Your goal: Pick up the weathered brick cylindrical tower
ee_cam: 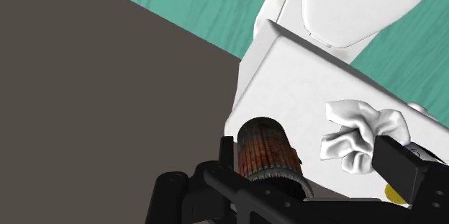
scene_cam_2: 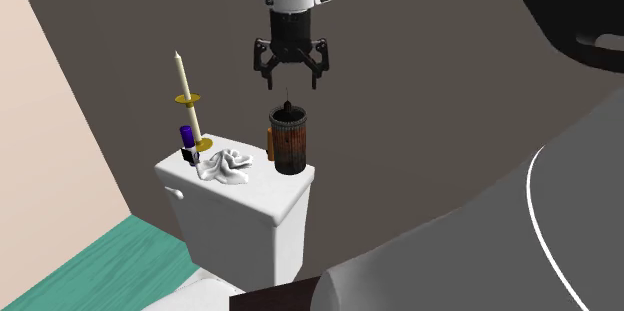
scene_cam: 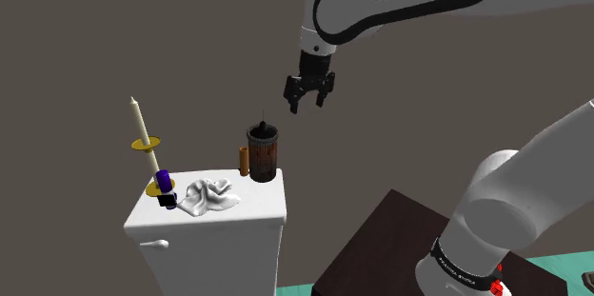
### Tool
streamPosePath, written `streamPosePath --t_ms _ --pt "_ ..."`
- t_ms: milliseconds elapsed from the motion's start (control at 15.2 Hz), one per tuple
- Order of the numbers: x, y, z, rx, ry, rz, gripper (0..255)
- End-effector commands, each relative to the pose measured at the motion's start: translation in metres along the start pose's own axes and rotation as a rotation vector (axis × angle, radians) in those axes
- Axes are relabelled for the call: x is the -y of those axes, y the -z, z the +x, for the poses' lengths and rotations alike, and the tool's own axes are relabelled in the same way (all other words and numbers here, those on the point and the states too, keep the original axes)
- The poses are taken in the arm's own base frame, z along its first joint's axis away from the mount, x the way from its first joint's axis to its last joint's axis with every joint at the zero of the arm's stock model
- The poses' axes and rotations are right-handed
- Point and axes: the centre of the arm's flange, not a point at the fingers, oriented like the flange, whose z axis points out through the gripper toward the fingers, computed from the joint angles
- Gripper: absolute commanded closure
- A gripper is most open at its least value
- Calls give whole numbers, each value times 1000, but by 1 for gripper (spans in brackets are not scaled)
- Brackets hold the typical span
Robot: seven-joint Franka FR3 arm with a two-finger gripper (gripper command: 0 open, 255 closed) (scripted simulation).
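Hovering gripper (scene_cam: 308, 106): hangs in the air higher than the tank, just past its tower end, two black fingers spread apart and grasping nothing, probably about to move over to the tower.
Tower (scene_cam: 263, 154): stands upright at one end of the tank lid, below the gripper and off to one side of it. It is a squat cylinder, dark rusty red-brown, with a ribbed, blotchy side, a dark cap and a thin spike on top. An orange-brown piece sits against its side.
Tank (scene_cam: 238, 213): a plain white, smooth box whose flat lid serves as a shelf.
Cloth (scene_cam: 209, 196): white and crumpled into soft folds in the middle of the tank lid, near the tower but apart from it.
Candle (scene_cam: 141, 123): a tall pale stick through a yellow disc, at the tank's opposite end from the tower.
Purple holder (scene_cam: 164, 180): small, on the tank at the candle's foot.
Handling guess: the ribbed side should give the fingers purchase, but the spike needs clearing.
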Motion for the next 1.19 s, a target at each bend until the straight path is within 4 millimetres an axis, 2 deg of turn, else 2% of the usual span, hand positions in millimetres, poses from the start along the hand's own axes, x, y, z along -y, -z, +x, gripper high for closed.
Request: streamPosePath --t_ms 0,528,990,1122 --pt "11 -16 19 -11 -40 -7 0" --pt "32 -77 99 -49 -195 -40 0" --pt "39 -127 172 -83 -328 -69 0" --pt "39 -137 171 -83 -328 -69 0"
